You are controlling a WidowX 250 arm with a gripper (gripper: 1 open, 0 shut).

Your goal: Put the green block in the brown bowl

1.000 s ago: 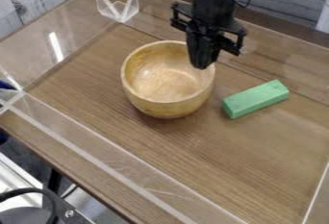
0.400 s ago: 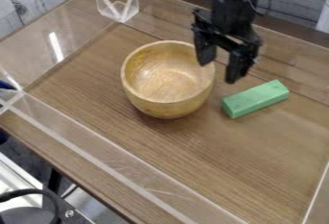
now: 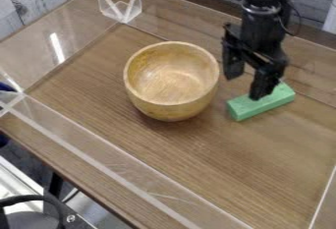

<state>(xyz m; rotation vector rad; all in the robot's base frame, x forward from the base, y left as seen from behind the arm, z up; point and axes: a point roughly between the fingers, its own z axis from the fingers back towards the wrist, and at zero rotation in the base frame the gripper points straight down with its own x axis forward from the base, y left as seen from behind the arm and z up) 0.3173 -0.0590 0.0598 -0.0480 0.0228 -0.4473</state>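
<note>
Looks like the hand [image 3: 260,79] is spread wide with nothing in it, hanging over the block [image 3: 261,102] right of the bowl [image 3: 172,80], probably lining up a grab.

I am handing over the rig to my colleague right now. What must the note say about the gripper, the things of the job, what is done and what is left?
Gripper: open, just over the green block, nothing held; contact cannot be told from this view.
Green block: on the wooden table, beside the brown bowl, to its right in the picture.
Brown bowl: upright on the table, no block in it.
Done: the gripper is placed over the block; no grasp yet.
Left: close on the block, lift it, carry it over the bowl rim and release it inside.
</note>
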